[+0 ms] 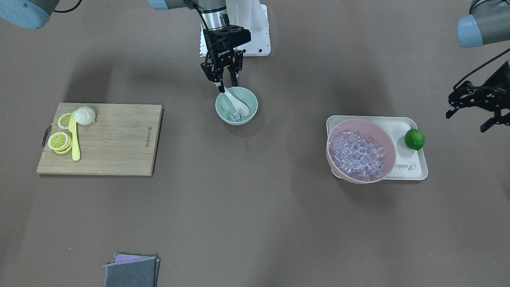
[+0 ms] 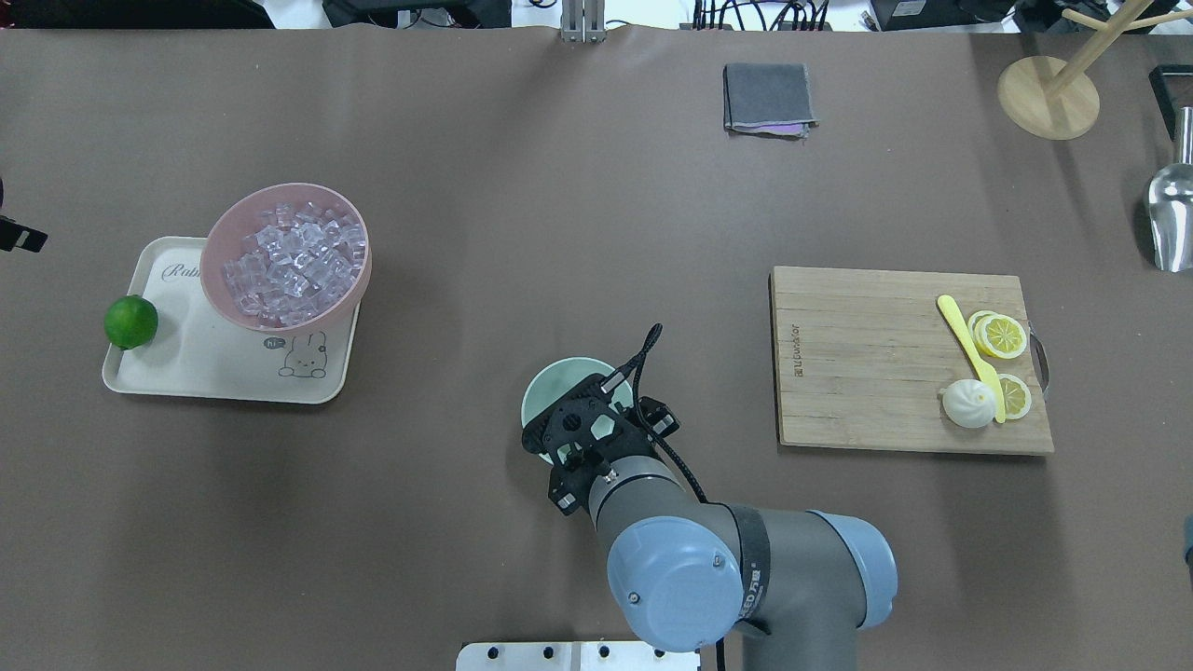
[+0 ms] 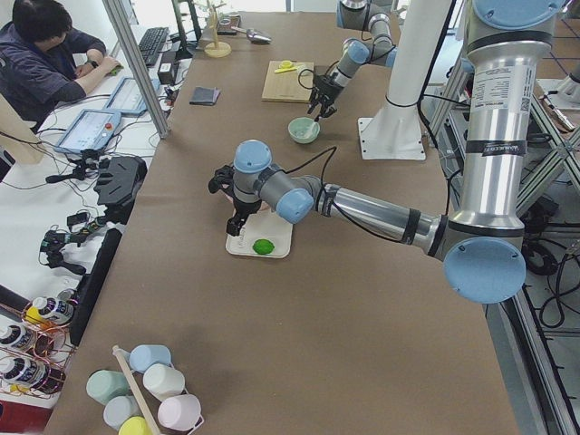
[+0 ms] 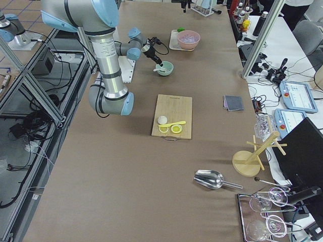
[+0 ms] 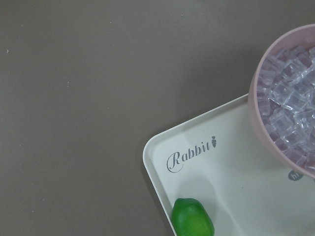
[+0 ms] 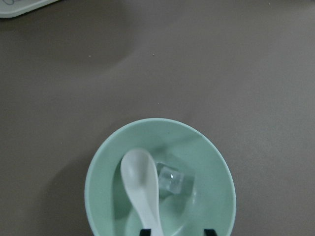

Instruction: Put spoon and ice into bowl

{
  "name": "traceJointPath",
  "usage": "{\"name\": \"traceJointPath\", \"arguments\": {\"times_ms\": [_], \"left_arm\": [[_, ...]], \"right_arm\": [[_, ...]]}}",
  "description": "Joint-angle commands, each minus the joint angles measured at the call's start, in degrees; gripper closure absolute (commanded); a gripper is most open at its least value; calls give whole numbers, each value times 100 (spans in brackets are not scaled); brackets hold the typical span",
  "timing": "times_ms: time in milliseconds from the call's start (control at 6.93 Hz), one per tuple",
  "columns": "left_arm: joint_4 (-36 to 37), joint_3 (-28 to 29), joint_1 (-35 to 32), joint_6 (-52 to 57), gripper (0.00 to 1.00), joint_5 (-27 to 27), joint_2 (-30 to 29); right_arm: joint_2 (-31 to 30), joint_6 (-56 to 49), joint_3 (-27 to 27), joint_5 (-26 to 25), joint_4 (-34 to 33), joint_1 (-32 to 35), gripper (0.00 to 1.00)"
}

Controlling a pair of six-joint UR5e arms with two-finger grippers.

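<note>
The mint-green bowl (image 1: 252,113) stands on the table in front of the robot base. The white spoon (image 1: 240,105) lies in it, scoop down and handle leaning on the rim nearest the robot. One clear ice cube (image 1: 236,116) sits on the bowl's floor beside the scoop. My right gripper (image 1: 227,85) hangs open just above that rim, and the spoon handle rises between its fingers, close to one of them. The right wrist view shows the spoon (image 6: 140,182), the ice cube (image 6: 171,178) and the bowl (image 6: 209,164). My left gripper (image 1: 468,119) is open and empty beside the tray.
A pink bowl (image 1: 350,178) heaped with ice cubes sits on a cream tray (image 1: 410,167) with a lime (image 1: 414,139). A wooden cutting board (image 1: 115,139) holds lemon slices, a garlic bulb and a yellow knife (image 1: 74,139). A folded grey cloth (image 1: 131,271) lies at the operators' edge.
</note>
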Motion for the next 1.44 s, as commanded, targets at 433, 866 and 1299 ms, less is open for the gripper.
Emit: {"name": "traceJointPath", "arguments": {"times_ms": [433, 866, 1299], "left_arm": [[421, 138, -636, -174, 3, -403, 72], [1116, 470, -1463, -208, 2, -732, 510], [1397, 701, -1800, 535, 2, -434, 731]], "right_arm": [[-296, 644, -205, 3477, -66, 3262, 0], [-1297, -693, -505, 4938, -92, 5033, 0], [-2229, -3365, -909, 5903, -101, 6598, 0]]}}
